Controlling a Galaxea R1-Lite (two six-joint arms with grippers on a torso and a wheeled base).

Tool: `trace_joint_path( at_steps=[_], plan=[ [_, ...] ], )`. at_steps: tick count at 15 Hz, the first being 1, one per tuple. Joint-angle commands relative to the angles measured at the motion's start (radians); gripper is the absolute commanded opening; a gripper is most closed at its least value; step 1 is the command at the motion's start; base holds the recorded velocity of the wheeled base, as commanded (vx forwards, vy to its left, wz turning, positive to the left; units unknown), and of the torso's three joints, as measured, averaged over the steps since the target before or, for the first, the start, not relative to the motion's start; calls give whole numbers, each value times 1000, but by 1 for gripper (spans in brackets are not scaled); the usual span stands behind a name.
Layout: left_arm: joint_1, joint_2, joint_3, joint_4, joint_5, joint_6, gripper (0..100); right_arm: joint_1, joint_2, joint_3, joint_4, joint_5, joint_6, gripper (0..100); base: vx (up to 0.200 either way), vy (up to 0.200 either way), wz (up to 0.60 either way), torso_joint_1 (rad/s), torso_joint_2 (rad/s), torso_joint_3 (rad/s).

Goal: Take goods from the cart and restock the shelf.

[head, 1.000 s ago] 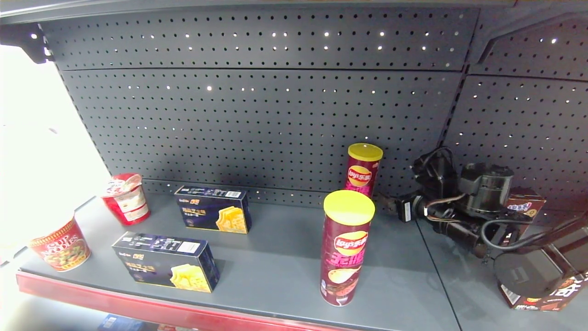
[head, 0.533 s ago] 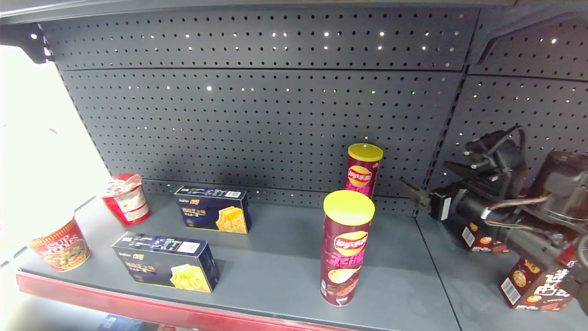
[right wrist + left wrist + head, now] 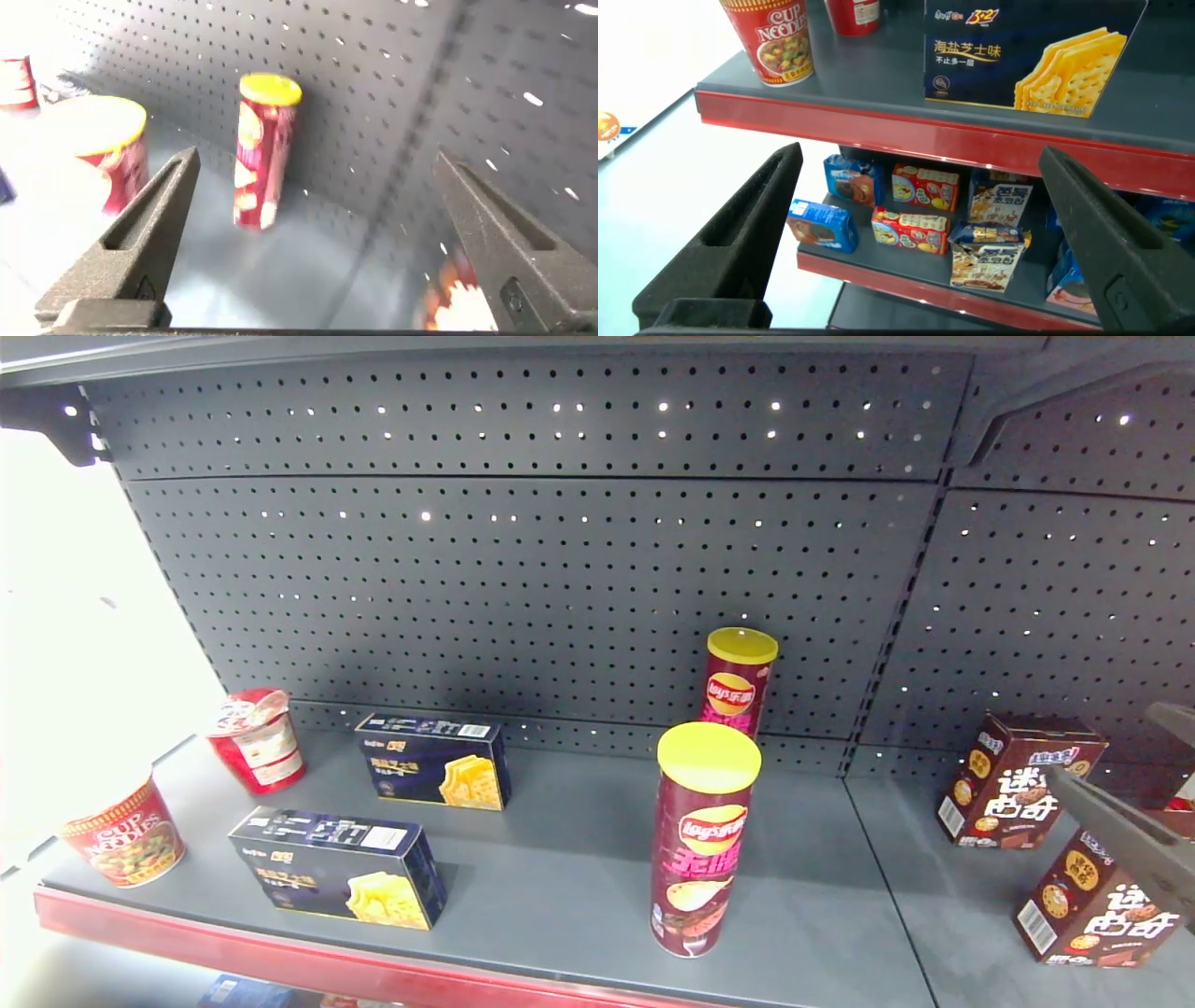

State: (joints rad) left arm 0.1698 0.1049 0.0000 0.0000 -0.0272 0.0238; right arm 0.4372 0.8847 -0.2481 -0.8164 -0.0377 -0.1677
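Note:
On the grey shelf [image 3: 560,868] stand two maroon chip cans with yellow lids, one at the front [image 3: 705,840] and one by the back wall [image 3: 738,681]. My right gripper [image 3: 1100,739] shows at the right edge, open and empty, over two brown cookie boxes [image 3: 1013,779] [image 3: 1088,905]. In its wrist view the right gripper [image 3: 316,157] frames the back can [image 3: 264,149] and the front can [image 3: 107,149] from a distance. My left gripper [image 3: 920,154] hangs open and empty in front of the shelf's red edge [image 3: 906,126], below a dark blue cracker box [image 3: 1036,56].
Two dark blue cracker boxes [image 3: 341,868] [image 3: 434,761] lie left of centre. A cup of noodles [image 3: 121,835] and a red cup [image 3: 254,739] stand at the far left. A lower shelf [image 3: 915,280] holds several snack packs. The pegboard back wall [image 3: 523,569] closes the rear.
My right arm has pulled back to the right, away from the back chip can, until only its fingers show at the edge. The two brown boxes are now uncovered.

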Motion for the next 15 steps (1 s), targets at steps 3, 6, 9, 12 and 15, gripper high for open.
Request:
trace_joint_path(
  at_steps=[3, 6, 9, 12, 15],
  plan=[
    [0, 1, 0, 0, 0, 1, 100, -284, -661, 248, 424, 2, 126, 100, 0, 0, 0, 0, 0, 0],
    [0, 1, 0, 0, 0, -1, 100, -336, -791, 248, 643, -1, 192, 100, 0, 0, 0, 0, 0, 0],
    [0, 1, 0, 0, 0, -1, 100, -342, -791, 248, 677, -1, 224, 100, 0, 0, 0, 0, 0, 0],
    [0, 1, 0, 0, 0, -1, 100, -454, -857, 248, 824, 48, 204, 100, 0, 0, 0, 0, 0, 0],
    [0, 1, 0, 0, 0, -2, 100, -439, -885, 248, 813, 38, 191, 100, 0, 0, 0, 0, 0, 0]
  ],
)
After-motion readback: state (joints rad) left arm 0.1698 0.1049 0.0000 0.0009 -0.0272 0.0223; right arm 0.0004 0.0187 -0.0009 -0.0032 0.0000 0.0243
